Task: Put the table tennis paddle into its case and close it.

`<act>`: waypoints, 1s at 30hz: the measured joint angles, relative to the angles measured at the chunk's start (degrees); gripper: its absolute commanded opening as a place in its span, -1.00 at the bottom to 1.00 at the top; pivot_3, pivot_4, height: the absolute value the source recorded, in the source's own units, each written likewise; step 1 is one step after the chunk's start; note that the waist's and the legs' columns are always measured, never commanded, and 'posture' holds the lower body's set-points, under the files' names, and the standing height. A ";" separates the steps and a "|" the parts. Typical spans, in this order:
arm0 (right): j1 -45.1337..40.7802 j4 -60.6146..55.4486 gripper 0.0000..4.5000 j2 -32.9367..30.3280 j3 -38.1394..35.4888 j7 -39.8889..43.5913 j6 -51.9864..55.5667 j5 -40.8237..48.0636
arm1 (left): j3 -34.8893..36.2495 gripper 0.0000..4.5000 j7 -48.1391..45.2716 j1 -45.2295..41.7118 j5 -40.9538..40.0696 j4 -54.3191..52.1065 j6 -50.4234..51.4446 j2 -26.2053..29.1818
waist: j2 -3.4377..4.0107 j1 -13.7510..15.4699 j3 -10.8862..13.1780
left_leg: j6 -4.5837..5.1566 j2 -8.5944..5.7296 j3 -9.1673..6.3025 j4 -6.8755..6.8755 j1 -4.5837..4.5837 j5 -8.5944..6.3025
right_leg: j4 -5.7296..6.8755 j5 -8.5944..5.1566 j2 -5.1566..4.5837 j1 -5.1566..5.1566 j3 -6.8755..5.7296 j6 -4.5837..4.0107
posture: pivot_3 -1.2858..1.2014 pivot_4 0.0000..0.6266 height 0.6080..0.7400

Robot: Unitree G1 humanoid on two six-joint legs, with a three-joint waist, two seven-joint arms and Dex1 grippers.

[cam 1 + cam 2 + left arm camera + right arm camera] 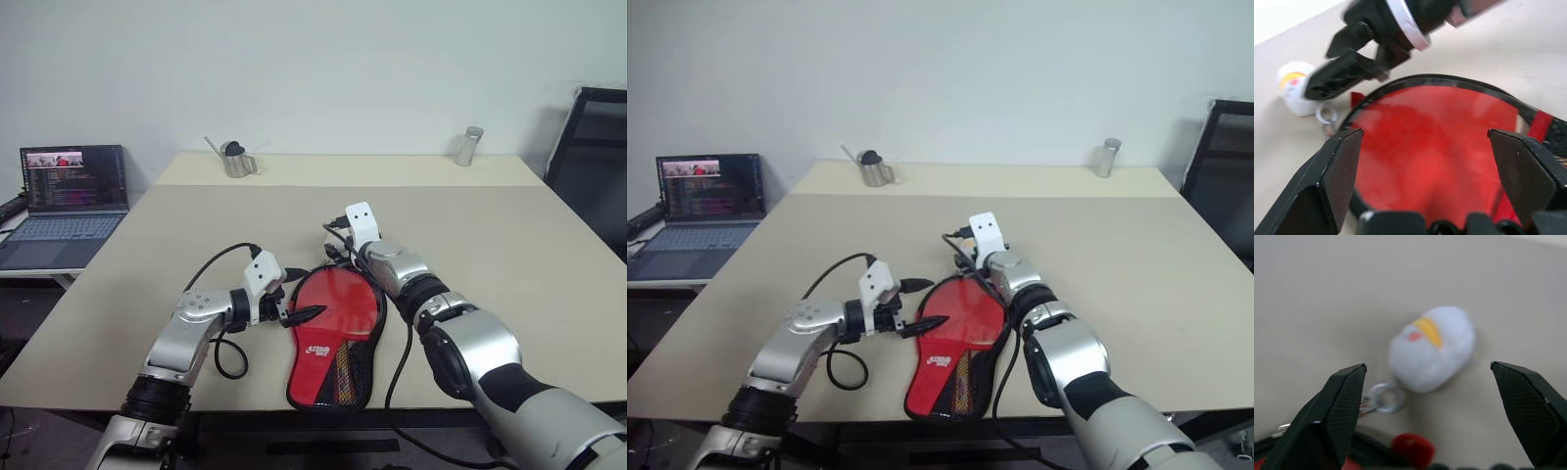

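**A:** Between the two end effectors lies the case (331, 343), flat on the counter (509, 264) with its red front facing up. Why would it sit there?

**B:** My guess is so both arms can reach it. The left end effector (299, 315) is just beside the case's rim, fingers spread wide and empty. Through its wrist view the red surface sits right between its two fingers (1337, 171).

**A:** And the table tennis paddle (338, 302)?

**B:** A round red face seems to lie in the upper part of the covered case, which suggests the paddle is already laid in. I can't make out the handle, so I won't swear to it.

**A:** The right end effector (1347, 73)?

**B:** Released as well, gripping nothing. It hovers at the far, rounded end of the case, opposite the mesh pocket. Just beyond it sits a small white plush charm (1430, 347) on a metal ring (1385, 397), near the case's edge.

**A:** A zip pull?

**B:** Probably. That would explain why the right arm is placed there: with the cover already over, closing calls for the zip drawn round, with the left one steadying the rim.
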 measured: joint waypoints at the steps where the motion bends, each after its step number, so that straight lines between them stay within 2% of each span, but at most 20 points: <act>1: 0.00 0.39 1.00 0.38 0.01 -1.46 -0.99 -0.80 | 0.01 0.97 0.01 0.33 -0.06 -0.22 0.02 0.28 | 0.00 -0.03 0.00 | 0.00 0.00 0.00 0.00 0.00 0.00 | 0.00 0.00 0.00 0.00 0.00 0.00 | 0.03 -0.52 1.00; 8: 0.00 1.59 1.00 5.95 -1.56 -4.19 -2.74 -1.12 | 0.00 0.97 0.26 1.12 -0.10 -0.83 0.17 0.35 | 0.01 -0.57 0.01 | 0.00 0.00 -0.01 0.00 0.00 0.00 | 0.02 0.00 0.00 0.00 -0.01 -0.01 | 0.03 -0.52 1.00; 14: -0.53 2.34 1.00 4.27 -0.08 -10.96 -4.49 -5.05 | 0.19 0.97 1.13 1.00 -0.59 -0.86 0.40 0.70 | 0.03 -0.29 0.02 | -0.01 -0.02 -0.02 0.01 0.00 0.01 | -0.01 -0.01 -0.01 0.01 -0.01 -0.01 | 0.03 -0.52 1.00; 17: -1.29 1.63 1.00 1.79 -0.48 -7.32 -5.97 -5.07 | 1.85 0.97 1.21 -0.03 -1.90 -0.32 1.42 0.72 | 0.03 -0.40 0.03 | -0.01 -0.02 -0.02 0.01 0.00 0.01 | 0.01 -0.01 0.01 0.00 -0.02 -0.02 | 0.03 -0.52 1.00; 21: -0.99 -4.20 1.00 0.18 -4.04 2.00 -3.72 0.35 | 5.16 0.97 1.04 -2.75 -5.00 0.08 4.34 1.67 | 0.04 -0.74 0.03 | 0.00 0.00 0.00 0.00 0.00 0.00 | 0.00 -0.01 0.02 0.01 0.00 -0.01 | 0.03 -0.52 1.00; 23: 1.68 -12.64 1.00 -0.69 -5.20 7.90 1.48 4.23 | 6.14 0.97 1.13 -4.34 -5.36 1.74 5.05 2.14 | 0.04 -0.75 0.03 | 0.00 0.00 -0.04 0.00 0.00 0.00 | -0.02 -0.01 0.03 0.04 -0.04 -0.01 | 0.03 -0.52 1.00; 25: 8.75 -28.82 1.00 -2.09 -4.25 15.49 11.92 9.04 | 6.92 0.97 2.48 -7.33 -4.40 7.12 3.94 3.25 | 0.03 -0.53 0.03 | 0.01 0.02 -0.12 0.00 -0.02 0.00 | -0.05 -0.02 0.03 0.06 -0.11 0.00 | 0.03 -0.52 1.00; 27: 17.68 -46.32 1.00 -5.80 -0.21 22.12 23.79 13.45 | 7.41 0.97 4.39 -11.15 -2.28 13.44 1.42 4.02 | 0.02 -0.02 0.02 | 0.02 0.01 -0.17 0.00 -0.08 -0.01 | -0.13 -0.02 0.02 0.06 -0.17 0.00 | 0.03 -0.52 1.00; 30: 28.44 -65.24 1.00 -12.26 5.16 28.56 38.79 18.79 | 7.79 0.97 6.50 -16.41 0.42 21.75 -2.43 4.25 | 0.03 0.79 0.03 | 0.04 -0.05 -0.20 0.02 -0.17 -0.02 | -0.27 -0.01 -0.01 0.07 -0.20 0.01 | 0.03 -0.52 1.00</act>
